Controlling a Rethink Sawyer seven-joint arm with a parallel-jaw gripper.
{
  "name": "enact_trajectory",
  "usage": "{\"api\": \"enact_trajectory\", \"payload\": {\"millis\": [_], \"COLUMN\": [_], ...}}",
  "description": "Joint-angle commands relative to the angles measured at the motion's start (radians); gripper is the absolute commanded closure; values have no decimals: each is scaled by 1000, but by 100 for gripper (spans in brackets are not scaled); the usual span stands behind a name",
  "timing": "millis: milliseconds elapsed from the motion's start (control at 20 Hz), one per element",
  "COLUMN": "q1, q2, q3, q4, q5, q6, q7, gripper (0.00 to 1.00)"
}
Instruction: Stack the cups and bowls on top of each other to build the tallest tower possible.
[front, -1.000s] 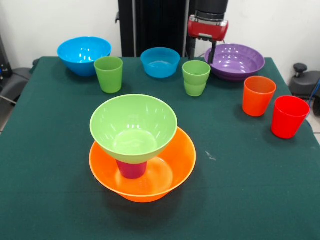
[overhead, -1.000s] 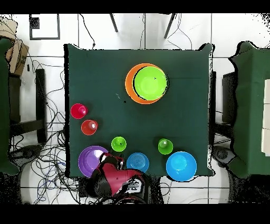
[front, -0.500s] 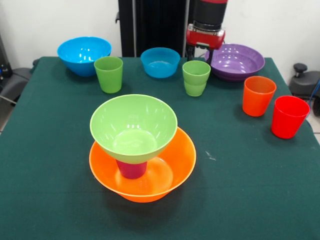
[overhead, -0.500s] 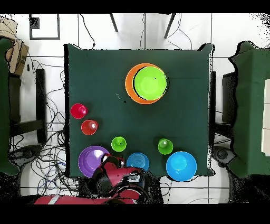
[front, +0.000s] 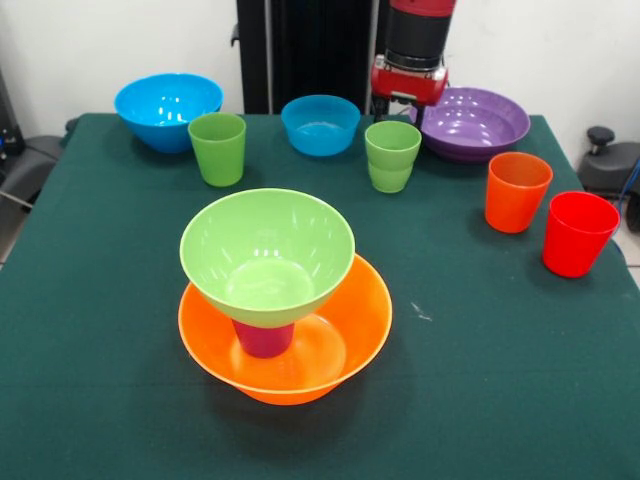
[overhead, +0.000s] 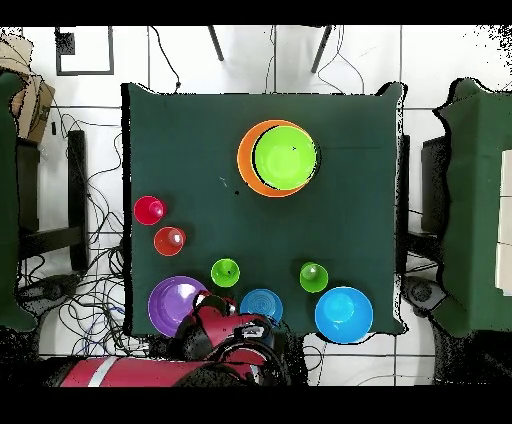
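The tower stands near the table's middle: a big orange bowl (front: 355, 335) holds a magenta cup (front: 263, 338), and a lime green bowl (front: 267, 250) rests upright on that cup. My gripper (front: 400, 108) hangs open at the far edge, just behind a green cup (front: 392, 155) and beside the wide purple bowl (front: 470, 122), holding nothing. Overhead, the gripper (overhead: 207, 303) sits between the purple bowl (overhead: 172, 304) and the smaller blue bowl (overhead: 261, 305). A second green cup (front: 217, 148), an orange cup (front: 517, 190) and a red cup (front: 578, 233) stand loose.
A large blue bowl (front: 167, 108) and the smaller blue bowl (front: 320, 124) line the far edge. The green cloth table (front: 500, 380) is bordered by a black stand (front: 305, 50) behind it, with cables on the floor (overhead: 90, 300) around it.
The gripper has lowered slightly and shifted a little toward the green cup. In the overhead view more of the red arm has swung in along the bottom edge. No cup or bowl moved.
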Motion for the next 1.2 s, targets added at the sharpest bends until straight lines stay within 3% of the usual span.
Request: {"api": "enact_trajectory", "payload": {"millis": [50, 550, 1200], "q1": [-7, -66, -96], "q2": [-71, -307, -306], "q3": [97, 167, 201], "q4": [-57, 85, 69], "q5": [2, -23, -12], "q6": [-1, 139, 141], "q7": [117, 112, 100], "gripper": [0, 0, 0]}}
